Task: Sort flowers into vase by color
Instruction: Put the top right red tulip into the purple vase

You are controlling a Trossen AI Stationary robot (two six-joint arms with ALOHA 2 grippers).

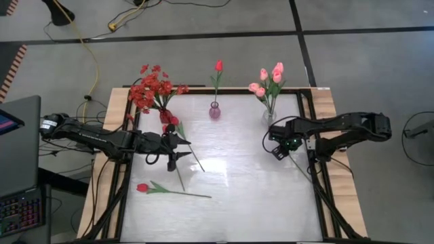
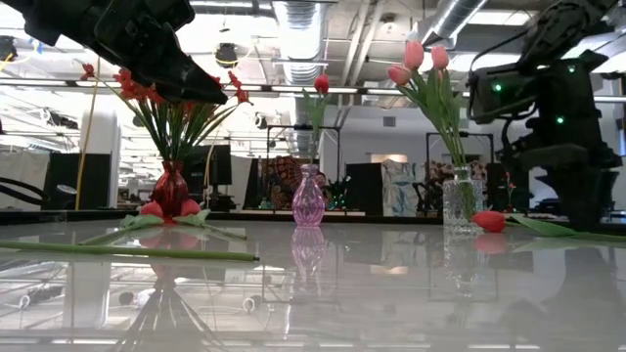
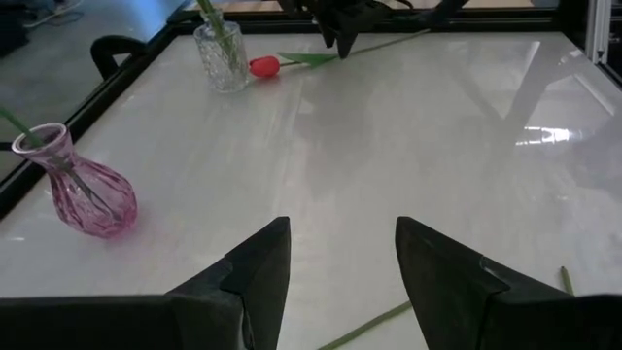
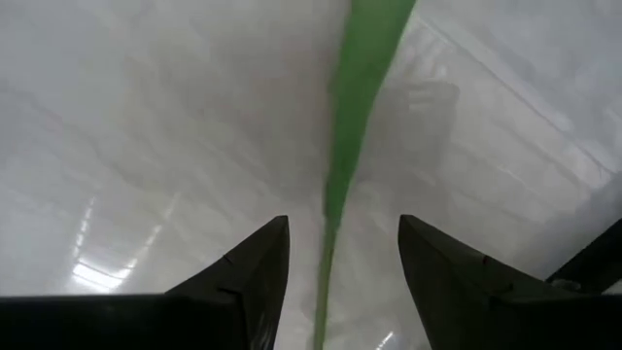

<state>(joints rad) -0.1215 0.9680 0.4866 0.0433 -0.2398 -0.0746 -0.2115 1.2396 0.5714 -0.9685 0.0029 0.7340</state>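
1. Over by the table's right side, the right gripper hangs just above the tabletop with its fingers spread and nothing pinched yet. A green stem lies flat on the surface and runs right through the gap between them.
2. That stem belongs to a red tulip lying on its side. Its bud sits just beside the clear vase, which holds the pink tulips.
3. Handling guess: these are fake flowers, so nearly weightless, with a thin, springy stem and a soft bud and leaves. Nothing fragile, but the stem is skinny and probably slick, so it could roll or twist out of a loose pinch.
4. I'd grab the bare stem a bit below the bud, not the leaf, since the leaf would just fold. Gripping too far down would probably leave the head drooping.
5. The left gripper is parted and empty too, hovering over the table's left half. Another stem end lies on the surface under it.
6. Near it, two red tulips lie beside the red vase, which is stuffed with red blossoms. A third loose tulip lies well apart, closer to the front edge.
7. Between the other two vases, the pink vase holds one upright tulip, also red.
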